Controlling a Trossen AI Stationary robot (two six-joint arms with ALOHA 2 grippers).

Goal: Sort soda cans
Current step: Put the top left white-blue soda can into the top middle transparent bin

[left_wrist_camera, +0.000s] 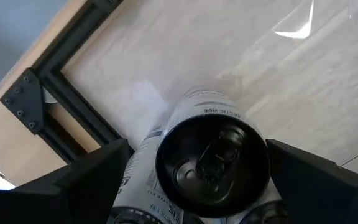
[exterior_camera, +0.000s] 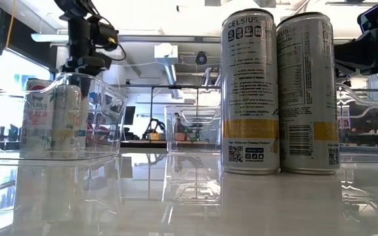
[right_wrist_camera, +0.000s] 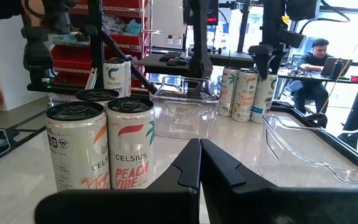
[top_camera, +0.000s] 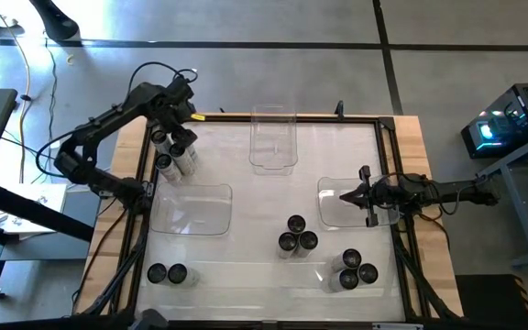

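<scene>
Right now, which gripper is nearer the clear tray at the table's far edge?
Right. The left gripper hovers over cans beside that tray; the right gripper sits nearer, over another tray.

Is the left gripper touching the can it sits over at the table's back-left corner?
Apart. In the left wrist view, the left gripper has its fingers spread either side of the can, with a gap showing only on the left side.

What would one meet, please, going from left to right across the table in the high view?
Left gripper over the back-left cans → front-left pair of cans → back tray → middle three cans → front-right cans → right gripper.
</scene>
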